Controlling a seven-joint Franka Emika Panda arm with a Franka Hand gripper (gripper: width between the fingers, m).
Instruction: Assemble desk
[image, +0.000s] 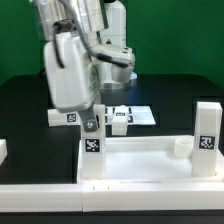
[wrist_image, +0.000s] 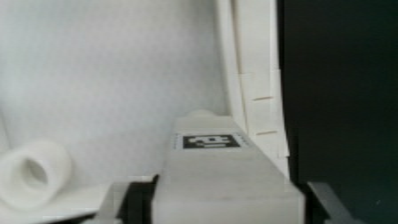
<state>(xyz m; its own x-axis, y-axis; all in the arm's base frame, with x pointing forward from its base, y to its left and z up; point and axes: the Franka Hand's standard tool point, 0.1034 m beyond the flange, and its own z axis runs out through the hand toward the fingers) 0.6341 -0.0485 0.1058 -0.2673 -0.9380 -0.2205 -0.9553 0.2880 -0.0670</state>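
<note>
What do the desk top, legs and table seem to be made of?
Desk top: probably white plastic; smooth, matte, with a moulded rim.
Legs: same white plastic look, each with a printed black-and-white tag.
Table: black and dull, no glare; cloth or mat, unclear which.

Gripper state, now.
Gripper: jaws straddle a white tagged leg; clamped.

From up by the wrist, the gripper (wrist_image: 224, 205) has its two dark fingers (wrist_image: 135, 203) pressed against either side of a white leg (wrist_image: 222, 170) bearing a square tag (wrist_image: 208, 141), which stands by the desk top's (wrist_image: 107, 80) raised rim (wrist_image: 254, 70), with a round socket (wrist_image: 31, 172) nearby and the black table (wrist_image: 347, 100) beyond the rim.
</note>
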